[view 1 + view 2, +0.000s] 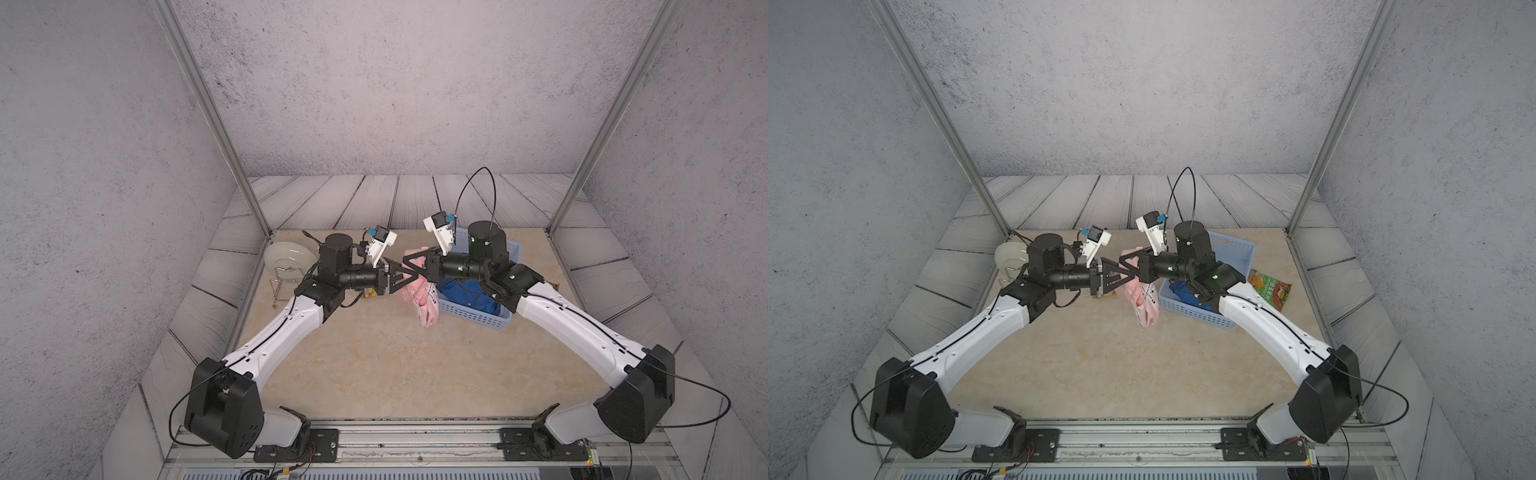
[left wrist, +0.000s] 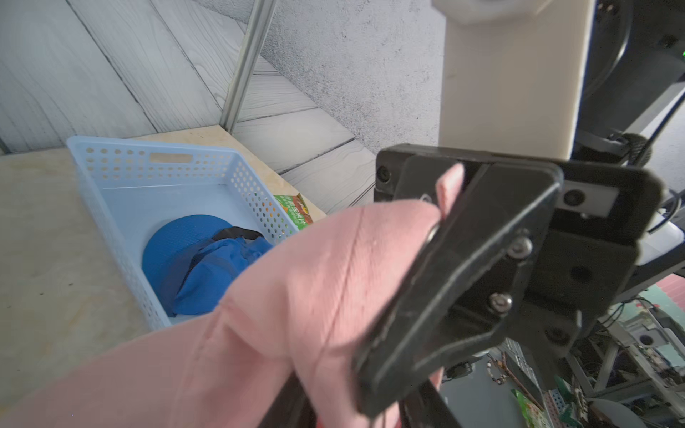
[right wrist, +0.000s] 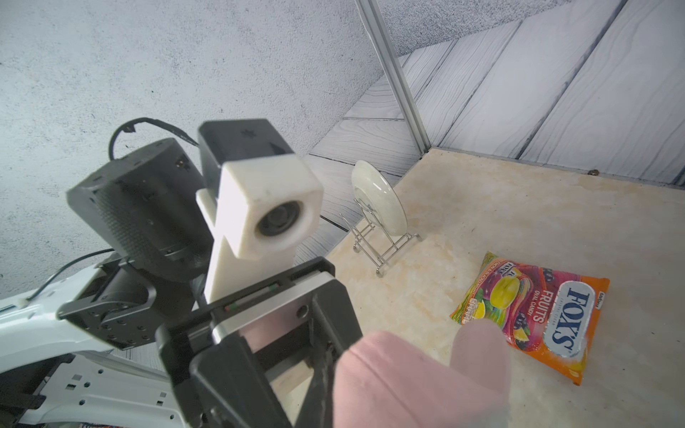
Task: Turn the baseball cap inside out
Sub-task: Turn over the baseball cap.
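The pink baseball cap [image 1: 426, 309] hangs in the air between both arms above the middle of the table, its loose cloth drooping down. My left gripper [image 1: 415, 275] comes in from the left and is still partly open, closing on the cap's upper edge. From the right, my right gripper [image 1: 405, 262] is shut on the same edge, its tips crossing the left ones. The left wrist view shows the right gripper's black fingers [image 2: 463, 278] clamped on pink cloth [image 2: 315, 278]. Pink cloth [image 3: 407, 381] also fills the bottom of the right wrist view, meeting the left gripper's fingers [image 3: 326, 355].
A light blue basket [image 1: 473, 316] stands just right of the cap, holding a blue cap [image 2: 200, 266]. A white plate [image 1: 286, 257] leans in a wire rack at the back left. A candy bag [image 3: 533, 318] lies under the left gripper. A green snack bag [image 1: 1271, 289] lies right of the basket.
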Controlling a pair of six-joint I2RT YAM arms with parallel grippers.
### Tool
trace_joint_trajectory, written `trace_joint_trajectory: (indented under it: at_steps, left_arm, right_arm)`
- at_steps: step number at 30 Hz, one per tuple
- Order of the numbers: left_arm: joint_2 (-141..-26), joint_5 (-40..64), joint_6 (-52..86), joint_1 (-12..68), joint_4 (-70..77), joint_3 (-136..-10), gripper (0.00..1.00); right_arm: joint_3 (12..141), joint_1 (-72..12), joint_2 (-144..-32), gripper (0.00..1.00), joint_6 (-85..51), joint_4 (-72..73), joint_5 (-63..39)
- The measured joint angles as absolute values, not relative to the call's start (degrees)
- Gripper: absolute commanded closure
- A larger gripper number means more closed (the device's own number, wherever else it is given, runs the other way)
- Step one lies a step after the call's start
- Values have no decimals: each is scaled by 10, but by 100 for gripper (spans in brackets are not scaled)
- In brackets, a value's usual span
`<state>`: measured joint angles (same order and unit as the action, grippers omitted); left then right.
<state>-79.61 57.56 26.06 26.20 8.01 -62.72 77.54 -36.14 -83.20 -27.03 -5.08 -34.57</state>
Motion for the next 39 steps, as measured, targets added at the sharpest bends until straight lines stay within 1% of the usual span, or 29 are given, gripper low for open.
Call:
trace_joint_trajectory:
  at_steps: [1,3,4,5,7,8,9,11,12,17,20,23,28,39]
  left_arm:
    - [-799,581,262,264,85,-628,100]
    - [-799,581,267,268,92,-629,100]
    - [-799,578,269,268,94,-629,100]
    - [-799,572,272,268,95,-629,100]
    - [-798,547,281,270,95,-629,100]
    - [-798,520,292,272,96,-629,100]
    - [-798,499,303,272,97,-628,100]
    - [-798,450,332,274,97,-629,100]
    - [-798,424,347,274,96,-629,100]
    - [-798,311,419,274,94,-644,100]
    - [-793,254,472,274,100,-646,100]
    - [-793,218,524,274,100,-658,100]
    - [-797,183,602,274,109,-675,100]
    - [-827,167,696,274,105,-702,100]
  right_arm:
    - [775,-361,-832,100,-270,-51,-345]
    - [775,-361,-834,99,-270,-50,-345]
    - [776,-361,-834,90,-268,-50,-341]
    - [777,-361,-834,77,-264,-51,-337]
    - [781,-361,-834,52,-246,-58,-316]
    - [783,-362,-832,36,-232,-62,-296]
    - [783,-362,-830,27,-212,-65,-277]
    - [782,-362,-821,16,-187,-70,-231]
    - [778,-362,-812,13,-171,-69,-202]
    - [710,-362,-730,3,-108,-31,-84]
    - [650,-362,-687,0,-77,24,-37]
    - [585,-362,-674,0,-49,100,-9]
    - [507,-373,-703,0,-3,208,19]
    - [511,-447,-835,0,151,408,115]
